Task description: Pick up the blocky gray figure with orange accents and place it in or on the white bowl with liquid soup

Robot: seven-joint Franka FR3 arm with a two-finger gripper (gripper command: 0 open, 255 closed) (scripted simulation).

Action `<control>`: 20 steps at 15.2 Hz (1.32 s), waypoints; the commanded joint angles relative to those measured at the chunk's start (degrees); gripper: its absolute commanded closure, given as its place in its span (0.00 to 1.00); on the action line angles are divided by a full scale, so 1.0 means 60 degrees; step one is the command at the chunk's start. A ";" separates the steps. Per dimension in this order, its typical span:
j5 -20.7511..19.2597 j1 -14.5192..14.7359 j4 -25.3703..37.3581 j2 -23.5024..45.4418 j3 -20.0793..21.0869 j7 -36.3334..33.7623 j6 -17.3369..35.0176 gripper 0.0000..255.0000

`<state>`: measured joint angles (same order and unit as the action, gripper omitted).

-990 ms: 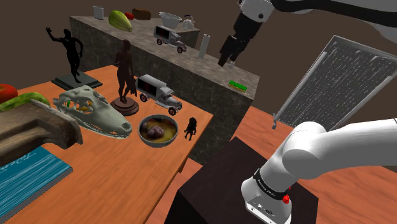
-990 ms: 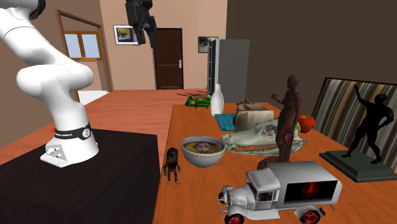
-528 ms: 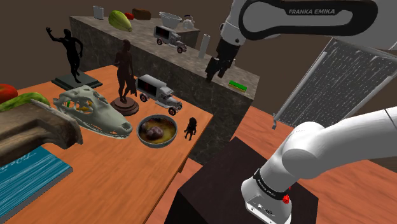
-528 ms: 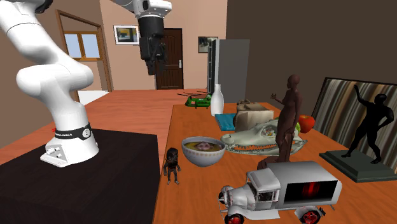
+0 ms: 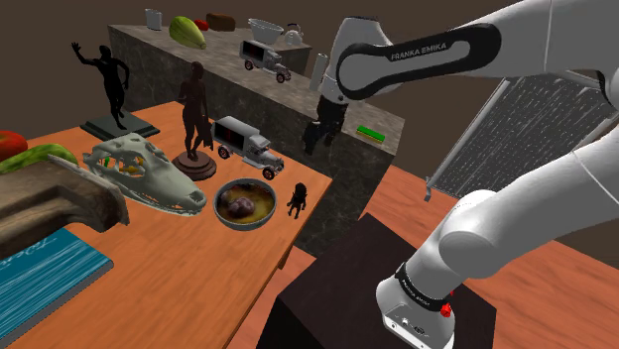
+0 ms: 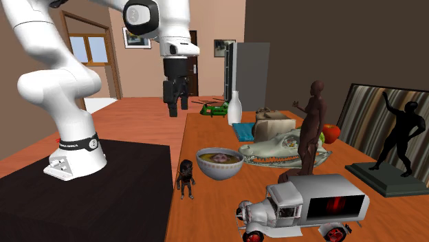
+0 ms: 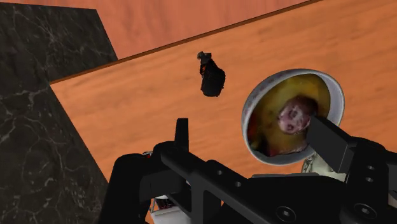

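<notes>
The small dark figure (image 5: pixel 297 200) is pictured untouched near the table (image 5: pixel 188 273) edge, just beside the soup bowl (image 5: pixel 243 225), with the gripper (image 6: pixel 177 108) hung high above it – jaws parted, nothing held – so grasp, lift and placing are all judged outstanding.

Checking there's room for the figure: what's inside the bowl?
The bowl holds yellowish soup with a pinkish-brown lump in the middle; what lies beneath the liquid is hidden.

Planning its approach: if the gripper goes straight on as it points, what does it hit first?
The gripper likely meets the tabletop between the dark figure and the bowl; depth is unclear, so the bowl's rim may come first.
</notes>
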<state>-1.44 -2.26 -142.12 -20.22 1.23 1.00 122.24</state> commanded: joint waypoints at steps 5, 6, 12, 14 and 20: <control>0.0081 -0.0103 0.0003 0.1988 -0.0125 -0.0016 0.1338 0.00; 0.0103 -0.0113 0.0031 0.2328 -0.0139 -0.0023 0.1543 0.00; 0.0244 -0.0165 0.0261 0.4153 -0.0193 -0.0026 0.2609 0.00; 0.0244 -0.0166 0.0189 0.4354 -0.0192 -0.0026 0.2884 0.00; 0.0243 -0.0166 0.0055 0.4846 -0.0192 -0.0027 0.3509 0.00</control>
<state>0.01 -3.25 -141.77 8.49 0.08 0.83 142.88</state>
